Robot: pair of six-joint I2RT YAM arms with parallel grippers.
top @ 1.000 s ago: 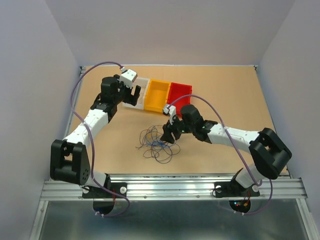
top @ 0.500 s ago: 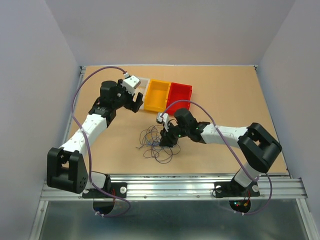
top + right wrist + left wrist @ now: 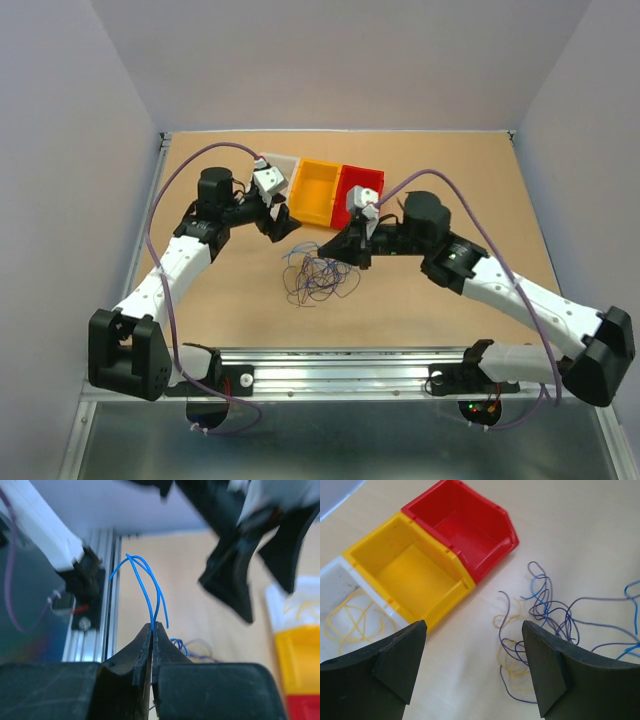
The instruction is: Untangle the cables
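The cables (image 3: 318, 275) lie as a loose tangle of blue, purple and pale yellow wires on the tan table, just in front of the bins. My right gripper (image 3: 347, 250) sits at the tangle's upper right edge. In its wrist view the right gripper (image 3: 153, 626) is shut on a thin blue wire (image 3: 145, 585) that loops up out of the tips. My left gripper (image 3: 281, 222) hangs open above and left of the tangle. The left wrist view has the left gripper (image 3: 474, 625) wide open with nothing between its fingers, and the cables (image 3: 545, 615) spread to its right.
A red bin (image 3: 362, 185), a yellow bin (image 3: 318, 192) and a clear bin (image 3: 283, 165) stand in a row behind the tangle. The clear bin (image 3: 330, 585) holds a coil of yellow wire (image 3: 350, 622). An aluminium rail (image 3: 350, 375) runs along the near edge.
My right gripper has shut on a blue wire and moved upward, with the tangle still on the table. My left gripper has swung right, toward the tangle.
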